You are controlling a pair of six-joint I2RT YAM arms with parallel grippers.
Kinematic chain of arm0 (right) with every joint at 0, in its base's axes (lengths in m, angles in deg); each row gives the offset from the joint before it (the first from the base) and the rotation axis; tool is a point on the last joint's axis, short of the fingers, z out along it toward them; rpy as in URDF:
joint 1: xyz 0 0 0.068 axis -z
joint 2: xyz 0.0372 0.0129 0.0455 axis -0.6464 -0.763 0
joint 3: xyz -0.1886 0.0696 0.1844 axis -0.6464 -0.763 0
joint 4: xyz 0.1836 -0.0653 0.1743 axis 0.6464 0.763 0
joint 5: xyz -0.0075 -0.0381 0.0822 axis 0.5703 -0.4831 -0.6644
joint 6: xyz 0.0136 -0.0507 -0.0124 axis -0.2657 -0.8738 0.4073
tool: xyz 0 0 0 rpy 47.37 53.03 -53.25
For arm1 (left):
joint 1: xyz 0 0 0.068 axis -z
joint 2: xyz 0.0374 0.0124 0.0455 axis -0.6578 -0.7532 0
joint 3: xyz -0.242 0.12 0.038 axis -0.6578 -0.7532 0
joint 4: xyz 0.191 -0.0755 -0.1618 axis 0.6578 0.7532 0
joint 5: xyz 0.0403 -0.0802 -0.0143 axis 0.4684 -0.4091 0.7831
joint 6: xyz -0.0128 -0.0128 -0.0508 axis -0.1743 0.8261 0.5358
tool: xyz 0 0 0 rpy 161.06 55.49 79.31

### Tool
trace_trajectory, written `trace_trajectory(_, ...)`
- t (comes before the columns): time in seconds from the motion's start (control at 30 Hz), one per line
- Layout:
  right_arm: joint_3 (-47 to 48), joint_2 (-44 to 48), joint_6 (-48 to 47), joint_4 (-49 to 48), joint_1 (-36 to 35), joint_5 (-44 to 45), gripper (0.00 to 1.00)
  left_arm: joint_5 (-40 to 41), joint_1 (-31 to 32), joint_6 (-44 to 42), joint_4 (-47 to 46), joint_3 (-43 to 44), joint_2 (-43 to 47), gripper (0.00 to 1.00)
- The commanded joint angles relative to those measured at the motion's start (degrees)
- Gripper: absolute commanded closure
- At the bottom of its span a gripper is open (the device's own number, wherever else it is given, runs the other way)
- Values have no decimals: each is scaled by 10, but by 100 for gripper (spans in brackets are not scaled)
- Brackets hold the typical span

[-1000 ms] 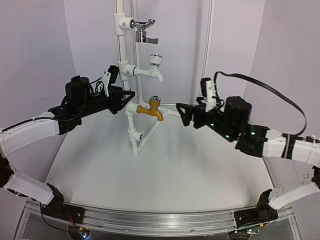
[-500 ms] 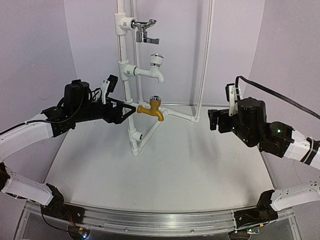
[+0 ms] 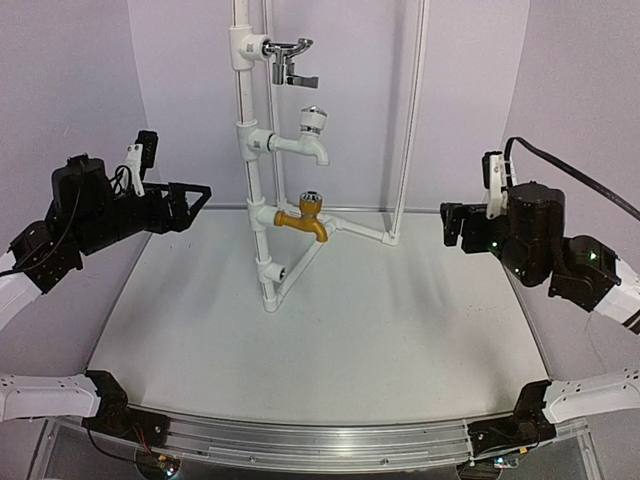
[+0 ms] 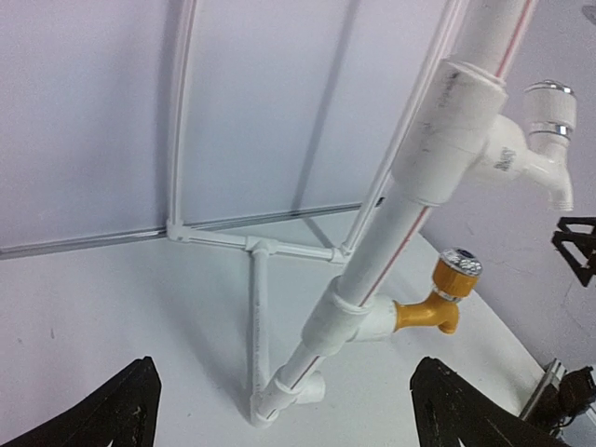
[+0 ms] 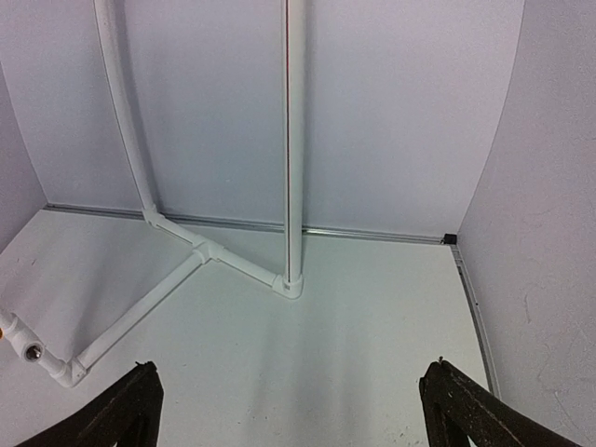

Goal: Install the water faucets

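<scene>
Top view with both wrist views. The brass faucet (image 3: 303,218) sits at the centre of the frame, seated in a white fitting on the upright pipe (image 3: 252,170), spout down and knob up. Above it on the same pipe are a white plastic tap (image 3: 305,140) and a chrome lever tap (image 3: 288,58). The installation therefore appears complete or very nearly so, though thread tightness cannot be judged from these views, and a lower elbow on the pipe stands open with no tap in it. The left claw (image 3: 197,203), at the left of the frame, is held level above the bench (image 3: 380,320), well apart from the pipe and pointing toward it, jaws spread wide and empty. Its wrist view shows the faucet (image 4: 438,303) at right of centre, clear of both fingers. The right claw (image 3: 450,224), at the right of the frame, is likewise level, fully spread, holding nothing and well clear of the pipework
</scene>
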Motion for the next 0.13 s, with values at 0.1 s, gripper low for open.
trace_trajectory(0.1,17,21,0,-12,-2,2,2,106,-26,16,42,29,0,1)
